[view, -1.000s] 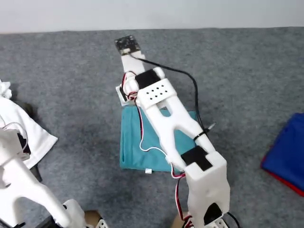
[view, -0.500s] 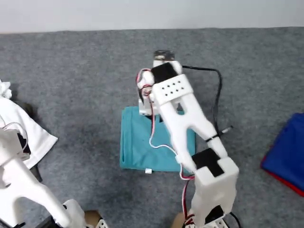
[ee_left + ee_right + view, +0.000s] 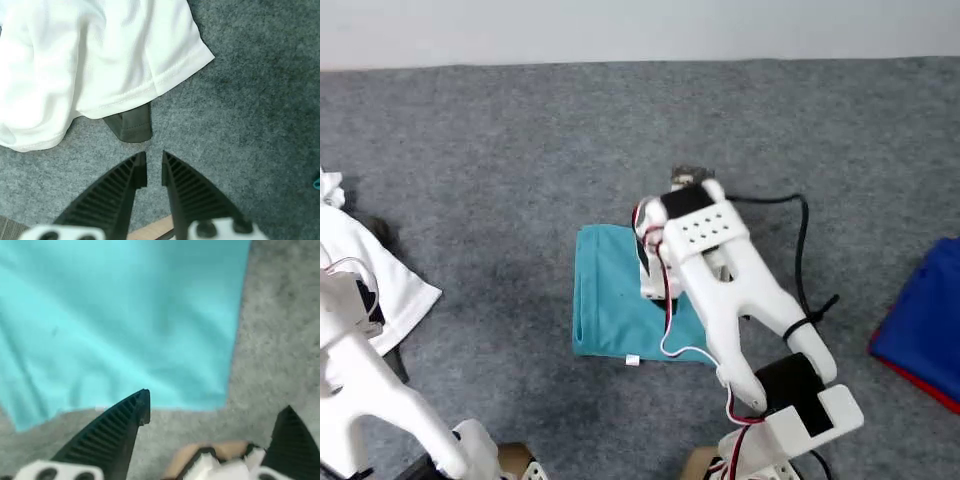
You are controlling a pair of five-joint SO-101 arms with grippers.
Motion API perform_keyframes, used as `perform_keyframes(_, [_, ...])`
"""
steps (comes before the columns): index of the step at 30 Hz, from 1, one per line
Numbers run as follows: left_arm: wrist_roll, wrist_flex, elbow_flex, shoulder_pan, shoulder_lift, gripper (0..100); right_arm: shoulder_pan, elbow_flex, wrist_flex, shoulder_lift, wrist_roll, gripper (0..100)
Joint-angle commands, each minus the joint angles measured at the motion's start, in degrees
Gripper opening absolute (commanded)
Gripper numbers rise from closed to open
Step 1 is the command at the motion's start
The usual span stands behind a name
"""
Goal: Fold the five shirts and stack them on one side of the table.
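We can read no text, number or sign anywhere. The small white tag (image 3: 632,360) at the near edge of the teal shirt (image 3: 610,300) is too small to make out.

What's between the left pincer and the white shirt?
Left wrist view: a dark fabric piece sticking out from under the white shirt, then bare grey mat up to the left pincer.

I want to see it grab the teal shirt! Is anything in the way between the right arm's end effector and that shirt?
Nothing visible is in the way. The right end effector hangs open just above the teal shirt, near its edge, with only bare gray table beside it.
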Motion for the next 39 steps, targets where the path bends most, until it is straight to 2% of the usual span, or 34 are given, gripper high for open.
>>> perform_keyframes(1, [0.2,0.6,-0.5,0.4,-1.8,6,0.4,4.3,-7.6,-3.4,-0.5,39.8])
perform_keyframes(14, [0.2,0.7,-0.5,0.4,-1.8,6,0.2,14.3,-22.1,-2.9,-0.5,39.7])
perform_keyframes(21, [0.2,0.6,-0.5,0.4,-1.8,6,0.1,13.0,-23.7,8.3,-0.5,39.1])
perform_keyframes(25, [0.1,0.6,-0.5,0.4,-1.8,6,0.2,6.9,-18.5,13.9,-0.4,29.6])
perform_keyframes(32, [0.1,0.6,-0.5,0.4,-1.8,6,0.2,0.4,-14.5,19.4,2.1,0.2])
perform_keyframes(39, [0.1,0.6,-0.5,0.4,-1.8,6,0.6,0.1,-13.8,19.4,2.7,0.9])
